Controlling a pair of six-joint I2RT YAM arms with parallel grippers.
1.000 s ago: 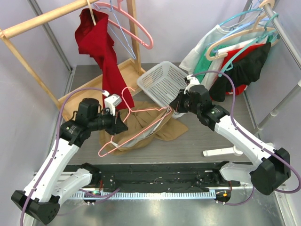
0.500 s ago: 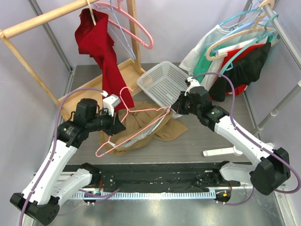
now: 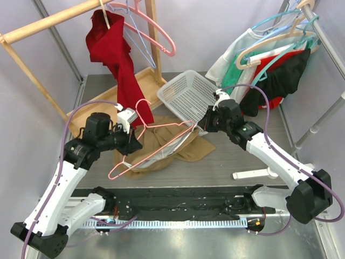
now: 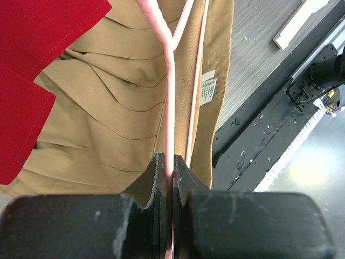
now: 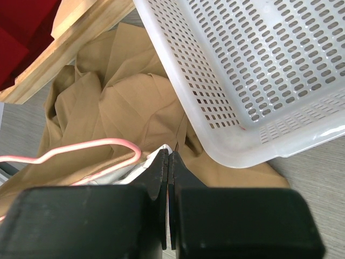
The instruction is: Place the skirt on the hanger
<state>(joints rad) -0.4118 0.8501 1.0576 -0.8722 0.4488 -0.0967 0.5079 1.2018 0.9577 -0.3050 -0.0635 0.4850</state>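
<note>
The tan pleated skirt (image 3: pixel 180 147) lies crumpled on the grey table between the arms. A thin pink wire hanger (image 3: pixel 161 128) slants over it, its hook up near the red cloth. My left gripper (image 3: pixel 133 144) is shut on the hanger's wire (image 4: pixel 169 81), with the skirt (image 4: pixel 108 118) and its white label below. My right gripper (image 3: pixel 204 125) is shut on the skirt's pale inner edge at the hanger's right end. In the right wrist view the hanger's tip (image 5: pixel 81 145) sits just left of the fingertips (image 5: pixel 161 157), over the skirt (image 5: pixel 118 102).
A tilted white perforated basket (image 3: pixel 188 96) rests just behind the right gripper. A wooden rack (image 3: pixel 48 21) at the back left carries a red garment (image 3: pixel 116 54) and spare hangers. A metal rail with clothes (image 3: pixel 269 70) stands at the right. A white bar (image 3: pixel 259 174) lies near the front.
The left gripper has drawn the hanger slightly left and up. The right gripper has sunk a little with the skirt's edge.
</note>
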